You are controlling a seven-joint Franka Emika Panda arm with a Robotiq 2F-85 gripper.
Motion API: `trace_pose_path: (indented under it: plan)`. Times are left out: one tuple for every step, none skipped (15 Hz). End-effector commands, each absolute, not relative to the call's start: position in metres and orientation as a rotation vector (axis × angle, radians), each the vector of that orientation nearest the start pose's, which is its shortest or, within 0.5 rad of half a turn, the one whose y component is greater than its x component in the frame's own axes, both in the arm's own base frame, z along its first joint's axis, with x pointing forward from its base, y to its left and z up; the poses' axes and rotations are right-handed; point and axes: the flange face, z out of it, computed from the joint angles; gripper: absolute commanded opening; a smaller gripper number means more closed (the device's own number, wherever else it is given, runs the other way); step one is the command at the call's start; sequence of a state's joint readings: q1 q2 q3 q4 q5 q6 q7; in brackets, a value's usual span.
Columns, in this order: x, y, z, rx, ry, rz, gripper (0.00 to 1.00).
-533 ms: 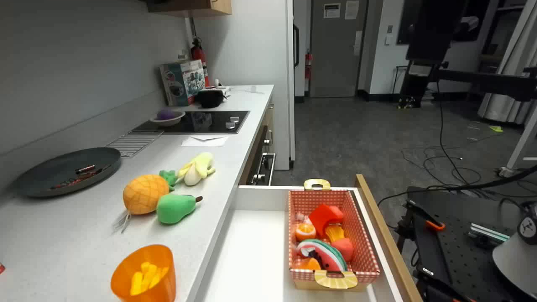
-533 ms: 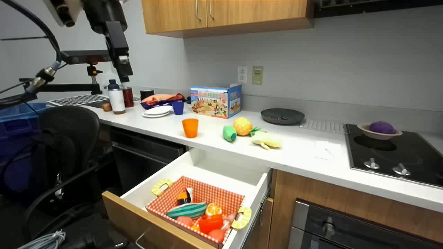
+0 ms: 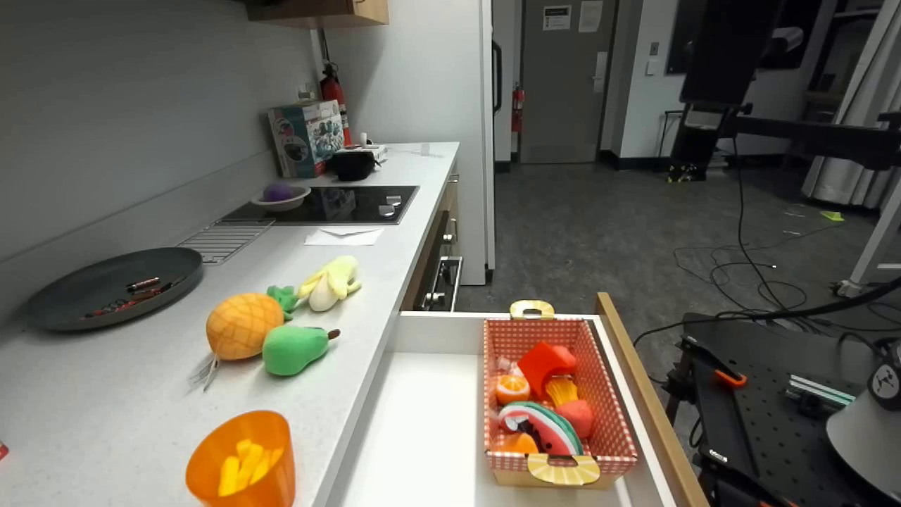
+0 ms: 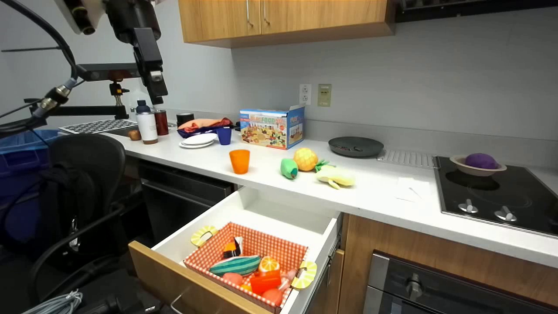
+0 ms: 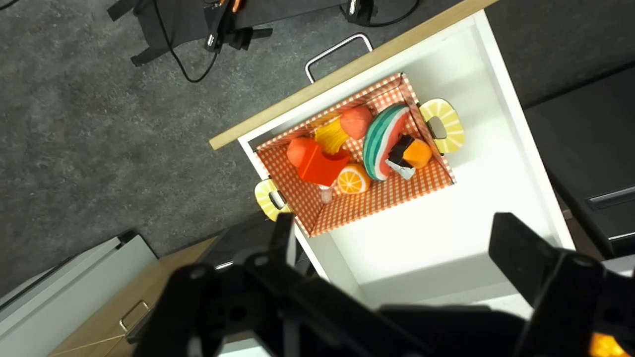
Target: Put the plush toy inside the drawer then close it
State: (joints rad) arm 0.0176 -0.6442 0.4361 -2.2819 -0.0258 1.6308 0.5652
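Wrist view is showing the gripper (image 5: 393,232) with jaws spread, holding nothing, and the drawer (image 5: 488,188) pulled out. The orange plush (image 3: 243,325) is sitting on the counter (image 3: 127,415), so both stowing and closing are seemingly waiting.

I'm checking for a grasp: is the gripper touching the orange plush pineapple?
Apart: in an exterior view, wall and counter show between the gripper and the orange plush pineapple.
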Motion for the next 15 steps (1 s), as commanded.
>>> trace_pose_path:
  plan:
    - [0.318,0.186,0.561,-3.409,0.378,-0.147,1.00]
    - [0.318,0.186,0.560,-3.405,0.378,-0.151,1.00]
    - [0.319,0.186,0.561,-3.394,0.364,-0.151,1.00]
    - [0.319,0.187,0.560,-3.378,0.334,-0.142,1.00]
    - [0.319,0.187,0.560,-3.362,0.317,-0.139,1.00]
    - [0.326,0.250,0.574,-3.330,0.286,-0.131,1.00]
    - [0.326,0.259,0.576,-3.305,0.269,-0.150,1.00]
    - [0.327,0.279,0.580,-3.278,0.248,-0.171,1.00]
    - [0.327,0.300,0.585,-3.270,0.247,-0.195,1.00]
    - [0.327,0.323,0.589,-3.273,0.276,-0.216,1.00]
    - [0.315,0.288,0.579,-3.301,0.250,-0.235,1.00]
    - [0.315,0.306,0.582,-3.289,0.254,-0.242,1.00]
    - [0.316,0.317,0.583,-3.282,0.254,-0.240,1.00]
    - [0.318,0.322,0.582,-3.278,0.255,-0.231,1.00]
    - [0.321,0.322,0.582,-3.277,0.256,-0.223,1.00]
